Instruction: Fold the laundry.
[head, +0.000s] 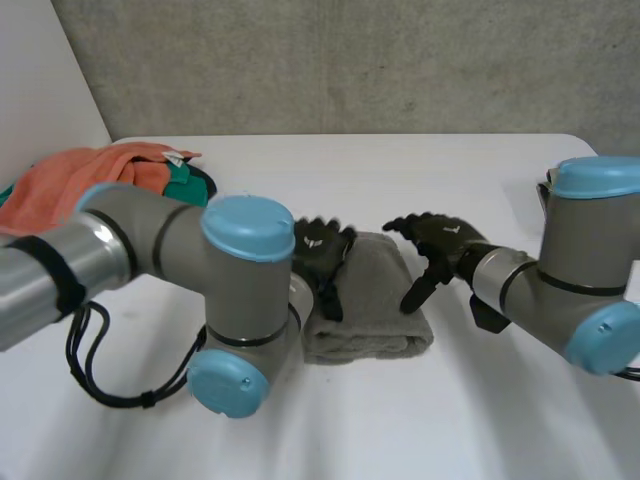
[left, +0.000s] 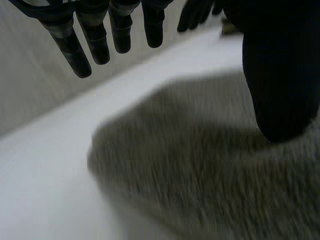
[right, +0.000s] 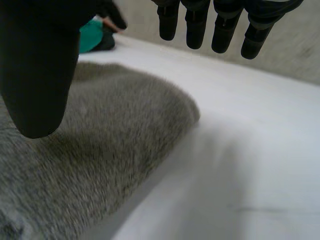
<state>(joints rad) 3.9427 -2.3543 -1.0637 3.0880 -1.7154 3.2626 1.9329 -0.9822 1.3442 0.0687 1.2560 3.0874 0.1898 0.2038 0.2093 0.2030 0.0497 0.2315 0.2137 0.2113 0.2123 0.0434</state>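
Head view: a grey towel, folded into a thick block with rounded edges and a soft, fuzzy nap, is seen lying at the middle of the smooth white table, between the two hands. The left hand is held at the towel's left edge and the right hand at its right edge, fingers pointed nearly sideways. In each wrist view the fingers are seen straight and spread, with nothing grasped, and the thumb is poised over the towel. A crumpled heap of orange and green cloth is seen at the table's far left.
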